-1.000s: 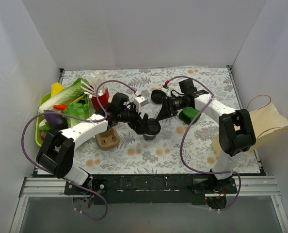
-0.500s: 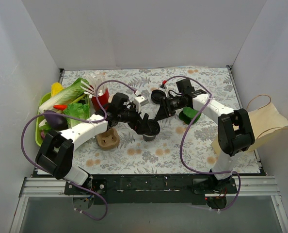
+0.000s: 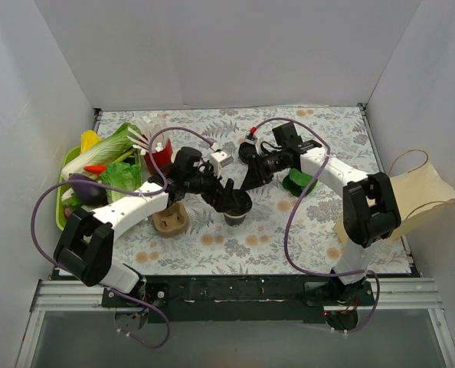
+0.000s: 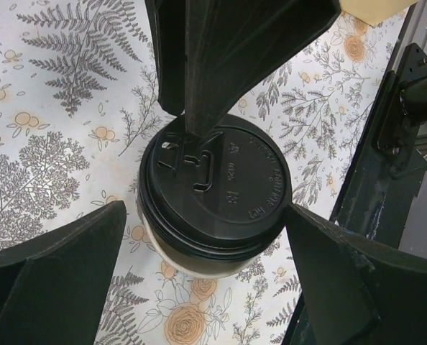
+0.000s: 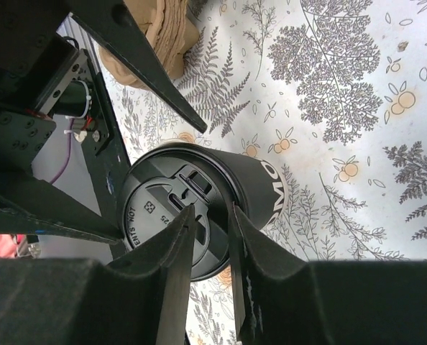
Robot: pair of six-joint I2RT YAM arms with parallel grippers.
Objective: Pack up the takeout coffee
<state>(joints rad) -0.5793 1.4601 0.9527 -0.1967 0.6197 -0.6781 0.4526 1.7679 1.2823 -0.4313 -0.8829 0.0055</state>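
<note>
– While the takeout coffee (image 4: 213,194) is stood upright on the table (image 3: 304,230), how are the tools set?

– The left gripper (image 4: 206,208) is spread wide to either side of it. The right gripper (image 5: 212,207) is set narrowly apart at the lid (image 5: 152,208); a grip cannot be told. Nothing is packed yet, and the paper bag (image 3: 419,192) is kept well apart.

Robot lab test cell: plain white panel walls (image 3: 235,54) box in the table on three sides; the left arm (image 3: 128,207) & right arm (image 3: 369,211) sit fixed at the near edge by an aluminium rail (image 3: 82,295), w/ purple cables (image 3: 286,230) looping loose over them. A floral cloth (image 3: 212,249) covers the tabletop & carries staged props, e.g. a takeout coffee (image 3: 236,207), a pulp cup carrier (image 3: 171,221), a green tray (image 3: 60,216) of veg; a paper bag (image 3: 411,195) lies at the right edge.
</note>
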